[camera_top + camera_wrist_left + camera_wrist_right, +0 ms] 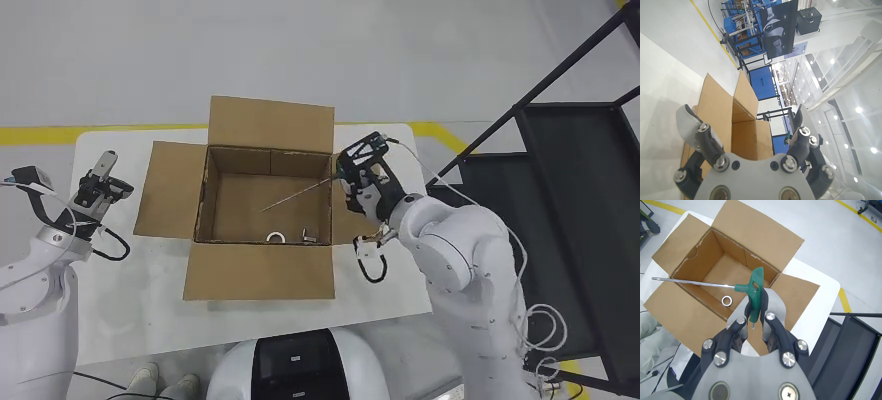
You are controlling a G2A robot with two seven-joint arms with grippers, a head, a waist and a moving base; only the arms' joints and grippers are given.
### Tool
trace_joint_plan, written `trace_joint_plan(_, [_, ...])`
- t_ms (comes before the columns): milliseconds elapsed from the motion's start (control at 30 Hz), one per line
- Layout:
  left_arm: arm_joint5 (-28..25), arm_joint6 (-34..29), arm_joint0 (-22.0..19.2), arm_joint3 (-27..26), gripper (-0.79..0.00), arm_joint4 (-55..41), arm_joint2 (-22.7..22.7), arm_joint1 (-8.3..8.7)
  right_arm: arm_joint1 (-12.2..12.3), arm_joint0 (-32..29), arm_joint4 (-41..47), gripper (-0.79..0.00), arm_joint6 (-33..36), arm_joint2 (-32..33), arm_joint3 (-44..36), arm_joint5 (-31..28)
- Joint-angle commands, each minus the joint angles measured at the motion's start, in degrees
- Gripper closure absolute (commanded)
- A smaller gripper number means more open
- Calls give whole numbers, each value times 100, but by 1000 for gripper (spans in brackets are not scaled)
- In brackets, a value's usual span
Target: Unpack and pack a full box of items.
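Here, a white table [130, 290] carries a large open brown cardboard box [272, 125], all four flaps spread outward. A black metal stair frame [570, 200] stands just off the table's right side. The left gripper [100, 172] sits left of the box, near its left flap; its own wrist view shows the fingers [687, 117] spread wide on nothing. The right gripper [757, 298], over the box's right wall, is clenched on a green T-handled wrench [756, 283]. From above, the wrench's long steel shaft is a thin line across the opening. A small metal ring [726, 300] lies on the box floor; the top view shows another small metal piece [308, 238] beside it, too small to identify.
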Motion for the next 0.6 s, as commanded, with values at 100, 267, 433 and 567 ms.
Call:
trace_joint_plan(100, [0,0,0,0,-785,0,0,0,84,-893,489,0,-212,586,-437,-369])
trace_joint_plan(267, [0,0,0,0,-785,0,0,0,118,-1259,873,0,-526,817,-437,-644])
trace_joint_plan(433, [0,0,0,0,-785,0,0,0,118,-1259,873,0,-526,817,-437,-644])
trace_joint_plan(567, [0,0,0,0,-785,0,0,0,118,-1259,873,0,-526,817,-437,-644])
